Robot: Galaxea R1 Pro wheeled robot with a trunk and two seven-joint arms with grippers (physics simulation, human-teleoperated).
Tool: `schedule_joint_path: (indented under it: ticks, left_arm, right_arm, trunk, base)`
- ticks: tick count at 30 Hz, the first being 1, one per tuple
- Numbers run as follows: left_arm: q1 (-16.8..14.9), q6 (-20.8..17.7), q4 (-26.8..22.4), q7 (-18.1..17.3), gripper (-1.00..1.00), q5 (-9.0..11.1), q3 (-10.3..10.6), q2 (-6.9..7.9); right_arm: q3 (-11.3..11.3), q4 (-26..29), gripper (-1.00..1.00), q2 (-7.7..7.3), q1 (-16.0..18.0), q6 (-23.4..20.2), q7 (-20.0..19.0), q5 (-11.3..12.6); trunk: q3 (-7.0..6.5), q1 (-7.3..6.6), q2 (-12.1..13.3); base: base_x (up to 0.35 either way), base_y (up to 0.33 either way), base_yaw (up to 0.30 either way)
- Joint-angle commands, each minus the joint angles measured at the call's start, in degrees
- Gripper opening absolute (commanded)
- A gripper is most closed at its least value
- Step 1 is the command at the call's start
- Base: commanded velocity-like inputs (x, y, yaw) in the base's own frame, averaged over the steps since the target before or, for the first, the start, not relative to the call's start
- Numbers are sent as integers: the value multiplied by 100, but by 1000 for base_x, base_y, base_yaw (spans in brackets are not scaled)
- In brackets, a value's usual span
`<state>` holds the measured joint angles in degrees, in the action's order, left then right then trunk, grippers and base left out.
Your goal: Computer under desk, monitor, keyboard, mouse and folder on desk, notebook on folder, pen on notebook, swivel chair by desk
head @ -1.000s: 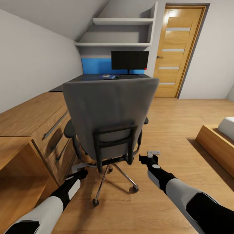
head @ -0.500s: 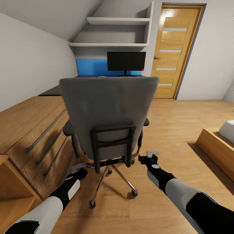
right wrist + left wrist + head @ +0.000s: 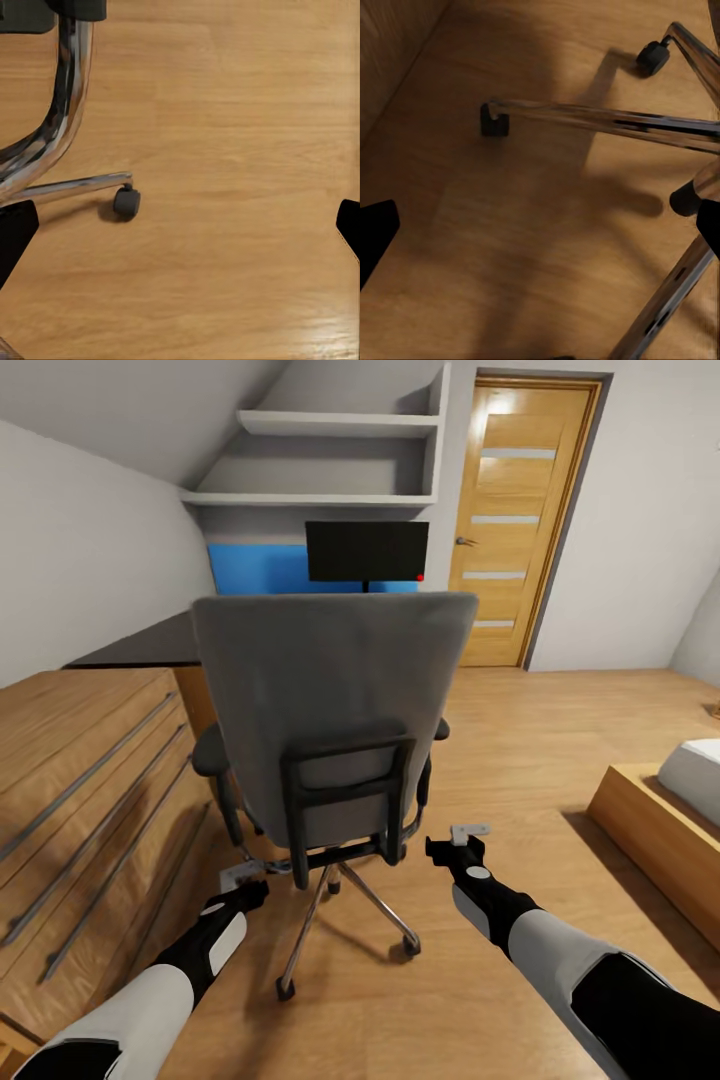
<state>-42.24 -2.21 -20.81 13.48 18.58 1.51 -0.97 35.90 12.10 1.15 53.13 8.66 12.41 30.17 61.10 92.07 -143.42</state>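
Grey-backed and chrome-footed, the swivel chair [image 3: 330, 730] stands on the wood floor [image 3: 520, 760] with its back to the camera, between the two arms and just ahead of them. The left fingers [image 3: 243, 874] sit low beside its base, the right fingers [image 3: 470, 830] just off its right side; both pairs are spread apart, holding nothing. Behind the chair the monitor [image 3: 367, 551] stands on the black counter [image 3: 150, 645]. Light-wood drawers [image 3: 80, 800] run along the left.

Wooden door [image 3: 518, 520] beyond drawers [image 3: 90, 800], bed [image 3: 670, 810]
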Motion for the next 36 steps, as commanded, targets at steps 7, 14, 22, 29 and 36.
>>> schedule_joint_path:
  ticks: [7, 14, 22, 29, 36]
  left_arm:
    - [-3, -17, -19, 23, 100, 13, 16, 2]
    - [-3, -16, -19, 23, 100, 14, 16, 7]
    - [-3, -16, -19, 14, 100, 10, 24, 0]
    - [-3, -16, -19, 14, 100, 5, 20, 6]
    - [-3, -23, -19, 14, 100, 9, 24, 9]
  right_arm:
    - [44, -6, 100, -8, 4, 22, 24, 51]
    - [49, -2, 100, -9, 4, 22, 24, 44]
    - [47, -6, 100, -16, 4, 22, 19, 42]
    - [41, -14, 100, -20, 4, 22, 17, 42]
    - [40, -6, 100, -27, 4, 22, 16, 42]
  trunk:
    - [4, 0, -2]
    - [4, 0, -2]
    - [-18, 0, -2]
    - [-64, 0, -2]
    - [-95, 0, -2]
  base:
    - [170, -78, 0]
    - [261, -163, 0]
    - [253, -53, -61]
    - [176, -2, -165]
    - [138, 0, -113]
